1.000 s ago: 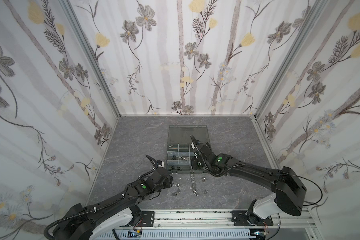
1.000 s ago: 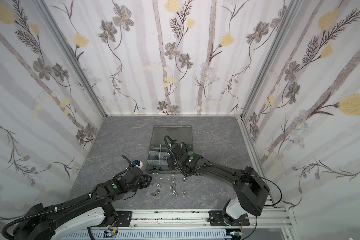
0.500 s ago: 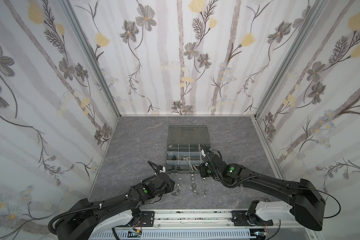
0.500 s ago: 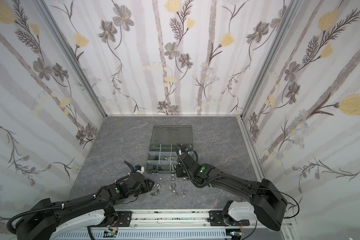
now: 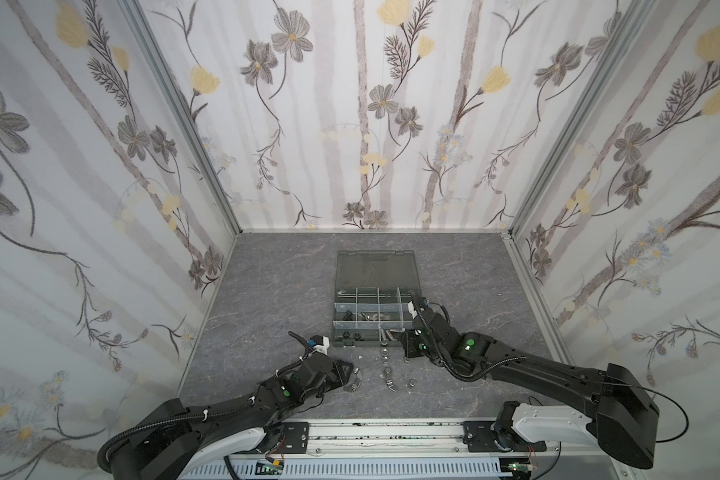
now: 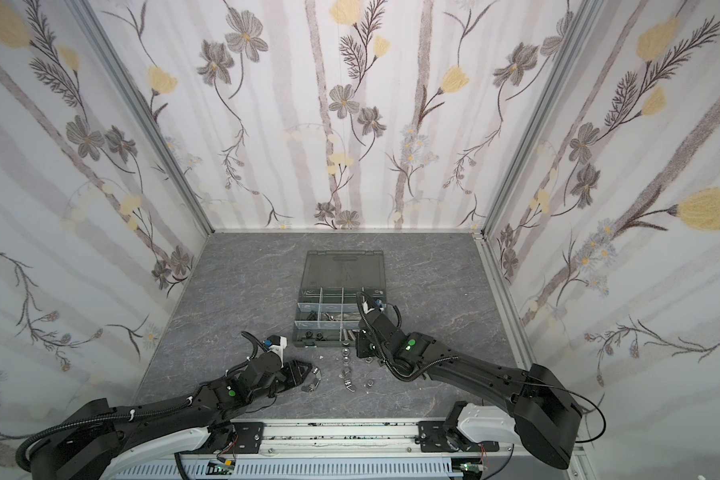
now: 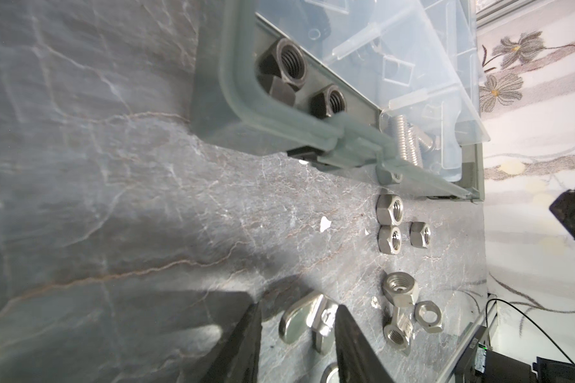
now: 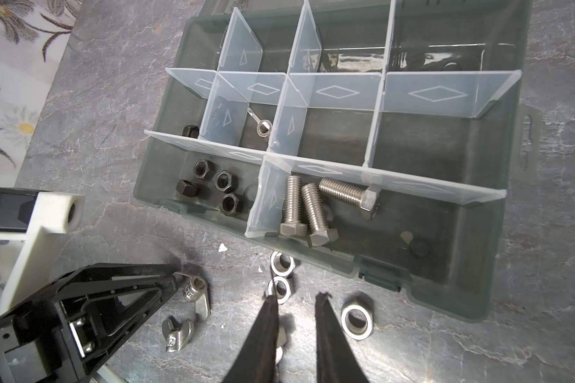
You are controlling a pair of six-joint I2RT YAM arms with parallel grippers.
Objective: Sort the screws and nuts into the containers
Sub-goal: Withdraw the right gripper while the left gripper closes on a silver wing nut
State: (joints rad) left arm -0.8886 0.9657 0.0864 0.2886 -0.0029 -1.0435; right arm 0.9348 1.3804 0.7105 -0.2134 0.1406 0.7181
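Note:
The organizer box point(image 5: 377, 266) lies open, its containers point(image 8: 462, 238) split by pale dividers. Three silver screws point(image 8: 312, 212) lie in the near right compartment and several black nuts point(image 8: 216, 189) in the near left one. Loose silver nuts point(image 8: 357, 320) and wing nuts point(image 8: 175, 335) lie on the table in front of the box. My left gripper point(image 7: 297, 331) is open low over the table, with a silver wing nut point(image 7: 306, 318) between its fingers, against one and apart from the other. My right gripper point(image 8: 296, 296) hangs over the loose nuts, open a little, with nothing between its fingers.
The box's smoky lid point(image 6: 344, 268) lies flat behind the compartments. A black nut point(image 8: 190, 131) and a silver wing nut point(image 8: 263, 127) sit in middle-row compartments. More silver nuts point(image 7: 390, 207) lie close to the box's front wall. The two grippers are near each other.
My right gripper has come back from over the box to the loose nuts in front of it. My left gripper has moved right, up to the wing nut.

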